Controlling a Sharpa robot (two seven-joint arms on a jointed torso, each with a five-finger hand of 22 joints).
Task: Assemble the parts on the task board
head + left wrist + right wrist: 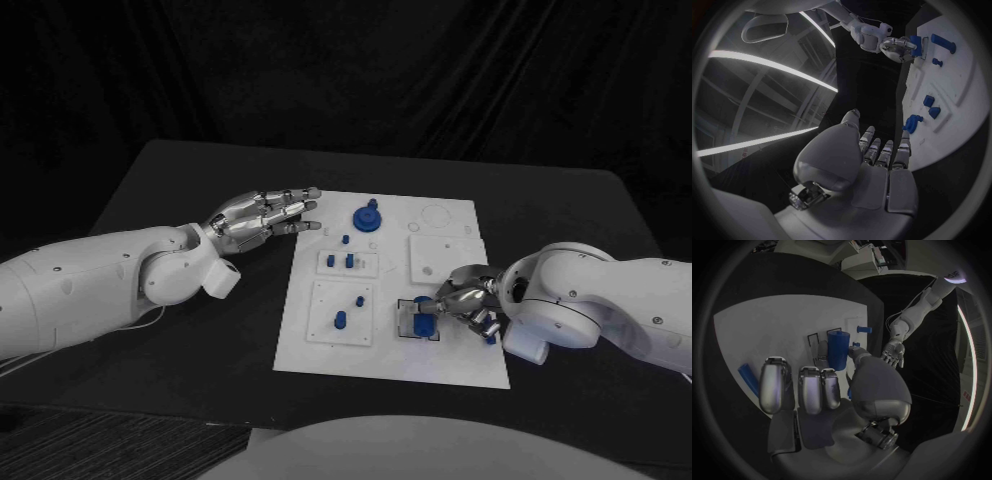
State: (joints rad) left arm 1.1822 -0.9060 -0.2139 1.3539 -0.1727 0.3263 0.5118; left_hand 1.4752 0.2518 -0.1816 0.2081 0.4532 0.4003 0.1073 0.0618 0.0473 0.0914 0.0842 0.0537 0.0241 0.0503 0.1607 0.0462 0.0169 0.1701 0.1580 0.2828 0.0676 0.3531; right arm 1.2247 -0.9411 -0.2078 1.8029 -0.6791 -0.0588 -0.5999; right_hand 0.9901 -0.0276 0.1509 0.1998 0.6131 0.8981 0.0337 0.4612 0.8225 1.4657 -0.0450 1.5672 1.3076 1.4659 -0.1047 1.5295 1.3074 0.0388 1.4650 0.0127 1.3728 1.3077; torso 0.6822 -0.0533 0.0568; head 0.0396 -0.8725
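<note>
The white task board (pixel 447 360) lies mid-table. Near its front right, a blue cylinder (pixel 423 322) stands at a black-outlined square. My right hand (pixel 464 300) pinches it between thumb and fingertip; in the right wrist view the thumb lies against the blue cylinder (pixel 839 350). The left wrist view shows the right hand (pixel 897 47) from across the board with that part (pixel 916 42). My left hand (pixel 267 215) hovers at the board's far left edge, fingers stretched out and holding nothing. A blue knob (pixel 368 215) sits at the far end.
Small blue pegs (pixel 340 262) stand in a plate left of centre, and two more blue pieces (pixel 346 310) sit in the plate nearer me. Another blue piece (pixel 490 336) lies by the right hand. Black table (pixel 188 370) surrounds the board.
</note>
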